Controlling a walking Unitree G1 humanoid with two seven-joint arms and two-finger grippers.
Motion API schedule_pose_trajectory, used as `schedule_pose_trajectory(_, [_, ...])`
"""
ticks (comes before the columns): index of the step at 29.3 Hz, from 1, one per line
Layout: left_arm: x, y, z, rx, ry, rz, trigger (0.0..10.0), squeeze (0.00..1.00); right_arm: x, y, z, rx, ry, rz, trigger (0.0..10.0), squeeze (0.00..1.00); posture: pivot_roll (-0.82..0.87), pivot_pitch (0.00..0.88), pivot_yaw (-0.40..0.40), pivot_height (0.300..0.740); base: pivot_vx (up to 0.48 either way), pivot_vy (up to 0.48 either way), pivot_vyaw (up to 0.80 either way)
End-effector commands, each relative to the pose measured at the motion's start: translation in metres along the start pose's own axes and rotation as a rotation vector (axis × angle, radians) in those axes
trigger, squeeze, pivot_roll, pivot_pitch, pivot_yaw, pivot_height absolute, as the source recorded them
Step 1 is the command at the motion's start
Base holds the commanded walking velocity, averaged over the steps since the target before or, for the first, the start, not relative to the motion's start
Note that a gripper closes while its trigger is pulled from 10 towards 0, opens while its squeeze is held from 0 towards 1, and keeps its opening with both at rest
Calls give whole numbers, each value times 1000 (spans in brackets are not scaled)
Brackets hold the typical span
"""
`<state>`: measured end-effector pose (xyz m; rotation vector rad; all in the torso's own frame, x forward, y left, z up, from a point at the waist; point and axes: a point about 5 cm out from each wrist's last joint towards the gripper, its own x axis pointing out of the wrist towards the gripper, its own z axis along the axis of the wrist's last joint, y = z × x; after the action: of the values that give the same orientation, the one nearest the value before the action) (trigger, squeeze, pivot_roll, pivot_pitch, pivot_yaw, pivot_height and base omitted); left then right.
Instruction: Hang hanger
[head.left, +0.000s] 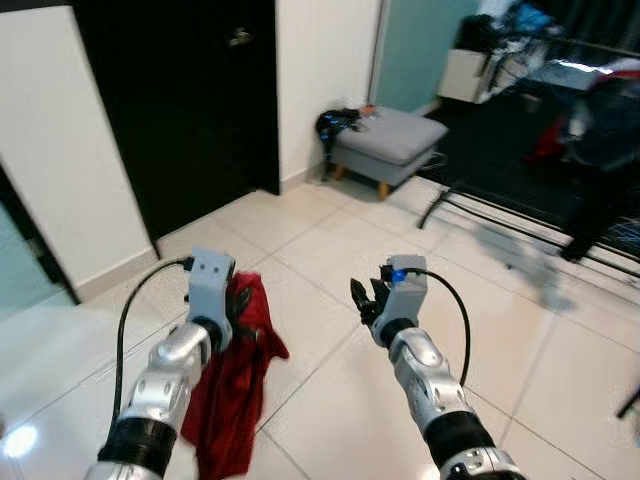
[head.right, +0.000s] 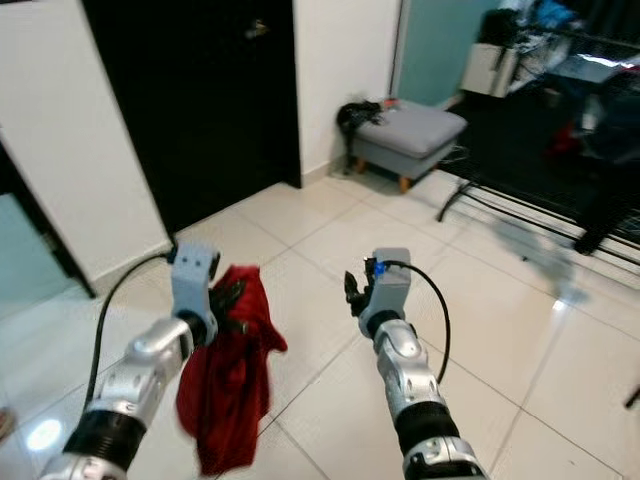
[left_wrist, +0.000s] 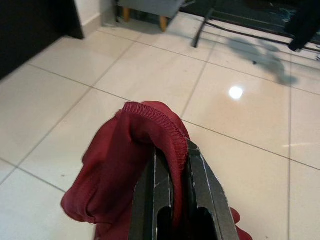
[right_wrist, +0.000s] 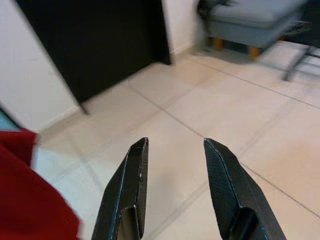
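Hanger itself cannot be made out anywhere; what the left gripper holds is a red cloth, its hemmed edge pinched between the two closed fingers, the rest drooping below the wrist above the tiled floor. If a hanger sits inside that cloth, the folds hide it. The right gripper is raised beside the left, its jaws apart and empty, with bare tile ahead of them.

By my reading the task is at an early stage: the garment is picked up and carried, nothing is hung yet. The likely target is the black rack standing well apart to the right, with dark clothes on it, blurred. What remains is to walk over, lift the cloth to a rail and let it go there.

Count: one red cloth, two grippers, one rack, one grey stool by the wall, one dark door. Something black lies against the stool's left end, too small to tell what
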<state>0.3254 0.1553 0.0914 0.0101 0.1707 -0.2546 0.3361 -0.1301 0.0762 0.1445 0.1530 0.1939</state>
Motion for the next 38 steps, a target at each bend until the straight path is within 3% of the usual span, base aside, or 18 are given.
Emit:
schedule_pose_trajectory(1, [0, 3, 6, 6, -41, 18, 0, 0, -1, 2, -3, 0, 12, 3, 10000, 0, 68, 0, -7, 740, 0, 0, -800])
schedule_pose_trajectory(4, [-1, 6, 4, -8, -44, 56, 0, 0, -1, 1, -4, 2, 10, 7, 10000, 0, 62, 0, -9, 740, 0, 0, -800])
schedule_pose_trajectory(5, [-2, 11, 2, -33, -34, 103, 4745, 0, -1, 1, -2, 14, 0, 14, 10000, 0, 66, 0, -16, 740, 0, 0, 0])
schedule_pose_trajectory(7, [-2, 14, 0, -51, -26, 137, 4745, 0, 0, 2, -1, 23, -8, 19, 10000, 0, 66, 0, -16, 740, 0, 0, 0])
schedule_pose_trajectory(8, [-3, 18, -4, -104, -8, 189, 10000, 0, 0, 3, -2, 24, -1, 28, 10000, 0, 68, 0, -25, 740, 0, 0, 0])
schedule_pose_trajectory(10, [-6, 20, -13, -154, 32, 230, 10000, 0, 1, 7, -5, 8, 21, 44, 10000, 0, 75, 0, -40, 740, 0, 0, 0])
schedule_pose_trajectory(14, [-11, 18, -19, -117, 35, 240, 10000, 0, 1, 10, -8, -6, 38, 60, 10000, 0, 88, 0, -52, 740, 0, 0, 0])
schedule_pose_trajectory(18, [-17, 14, -22, -131, 11, 240, 10000, 0, 2, 13, -11, -15, 50, 66, 10000, 0, 82, 0, -49, 740, 0, 0, 0])
schedule_pose_trajectory(26, [-18, 10, -19, -138, -28, 215, 10000, 0, 2, 12, -12, -47, 60, 48, 10000, 0, 69, 0, -39, 740, 0, 0, 0])
schedule_pose_trajectory(38, [-16, 12, -7, -132, -88, 254, 10000, 0, 0, 4, -15, -17, 79, 5, 10000, 0, 69, 0, -41, 740, 402, 0, -115])
